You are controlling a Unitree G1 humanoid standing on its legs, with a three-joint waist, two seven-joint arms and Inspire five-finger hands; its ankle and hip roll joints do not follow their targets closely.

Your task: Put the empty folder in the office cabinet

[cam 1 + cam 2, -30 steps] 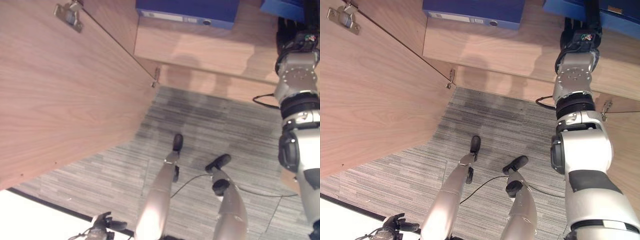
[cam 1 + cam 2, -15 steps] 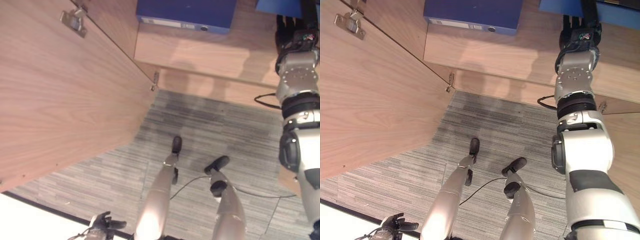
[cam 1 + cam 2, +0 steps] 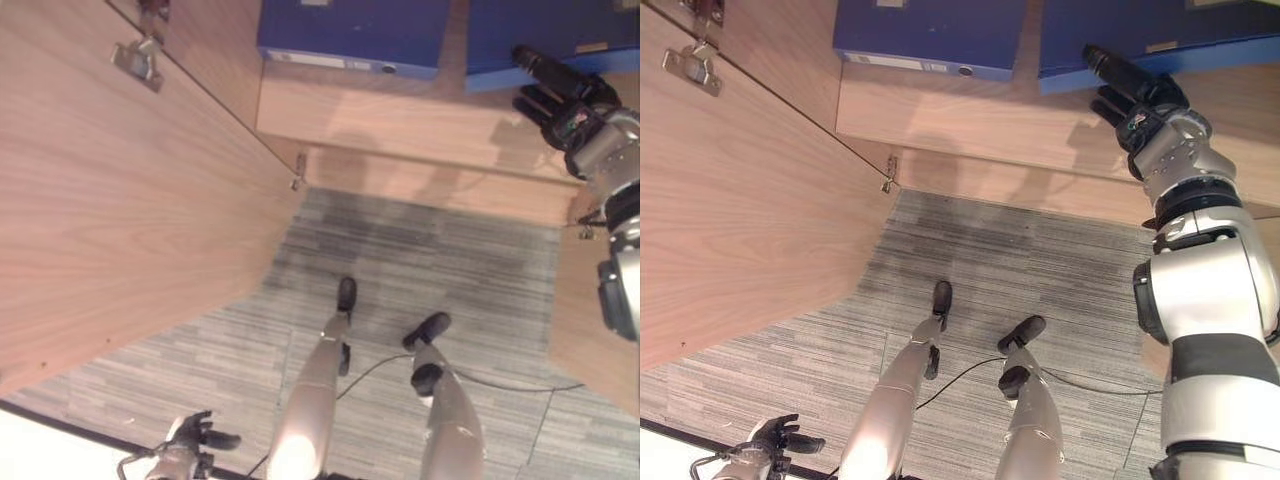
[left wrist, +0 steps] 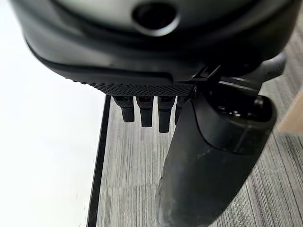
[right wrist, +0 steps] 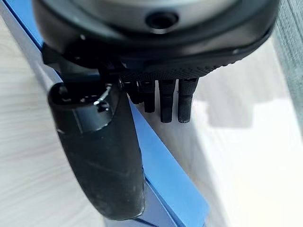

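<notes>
Right hand (image 3: 1145, 105), fingers straight, lay beside the blue folder (image 3: 1140, 35) on the cabinet shelf (image 3: 970, 115); second folder (image 3: 930, 35) alongside; left hand (image 4: 208, 156) relaxed above carpet (image 3: 1040, 260).

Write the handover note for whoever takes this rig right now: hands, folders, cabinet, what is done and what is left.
Right hand: open, fingers straight, at the edge of the blue folder lying on the cabinet shelf; not gripping it.
Left hand: low by the floor, open, holding nothing.
A second blue folder lies on the same shelf, to the left. Cabinet door stands open.
Done: folder is on the shelf.
Left: probably pull the right hand clear.
</notes>
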